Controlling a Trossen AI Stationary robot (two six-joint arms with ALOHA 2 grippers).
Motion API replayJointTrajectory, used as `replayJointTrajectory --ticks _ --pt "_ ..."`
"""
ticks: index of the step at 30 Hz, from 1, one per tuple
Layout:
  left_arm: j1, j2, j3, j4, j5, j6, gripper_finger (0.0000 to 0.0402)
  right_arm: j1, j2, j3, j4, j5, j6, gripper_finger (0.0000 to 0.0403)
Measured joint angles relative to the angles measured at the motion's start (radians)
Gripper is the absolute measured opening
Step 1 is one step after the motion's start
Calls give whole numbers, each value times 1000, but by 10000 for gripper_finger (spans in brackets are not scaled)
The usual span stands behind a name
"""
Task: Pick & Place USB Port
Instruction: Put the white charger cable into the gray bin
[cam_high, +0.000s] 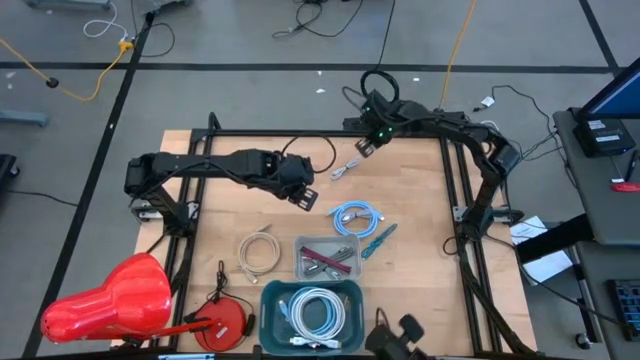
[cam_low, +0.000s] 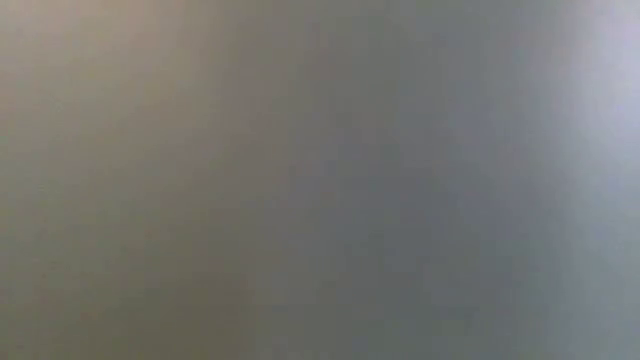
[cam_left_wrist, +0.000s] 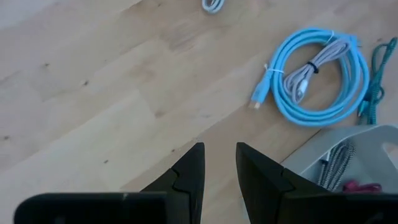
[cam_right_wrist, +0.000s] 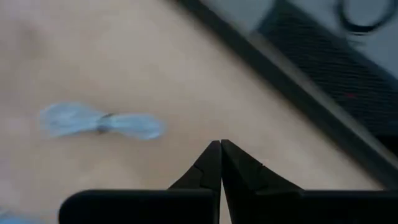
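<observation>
A small grey bundled cable (cam_high: 345, 168) (cam_right_wrist: 102, 121) lies on the wooden table at the far middle. My right gripper (cam_high: 365, 147) (cam_right_wrist: 221, 143) hangs just beyond it toward the far edge, shut and empty. A light-blue coiled cable (cam_high: 355, 215) (cam_left_wrist: 320, 74), tied up with a pale cord, lies flat near the table's centre. My left gripper (cam_high: 303, 195) (cam_left_wrist: 219, 148) hovers only slightly open over bare wood to the left of that coil, with nothing between its fingers. I cannot single out a USB port. The low view shows only a grey blur.
A teal cable (cam_high: 378, 240) lies right of a grey tray (cam_high: 345, 245) holding cables. A teal bin (cam_high: 270, 310) with white cables stands at the near edge. A white coil (cam_high: 260, 250), a red reel (cam_high: 222, 322) and a red shape (cam_high: 110, 300) lie near left. A black frame rail (cam_right_wrist: 298, 87) runs along the far edge.
</observation>
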Motion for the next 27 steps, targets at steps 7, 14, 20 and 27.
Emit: replayJointTrajectory --ticks 7,14,20,27 --pt "12 0 0 7 12 3 92 -104 69 -2 13 125 97 0" --pt "-25 0 0 -2 29 -7 92 -133 156 -2 89 91 169 0" --pt "-47 0 0 -3 25 -16 92 -130 194 -1 188 -91 220 0" --pt "-42 0 0 -7 14 -16 92 -73 222 -1 341 -216 273 0"
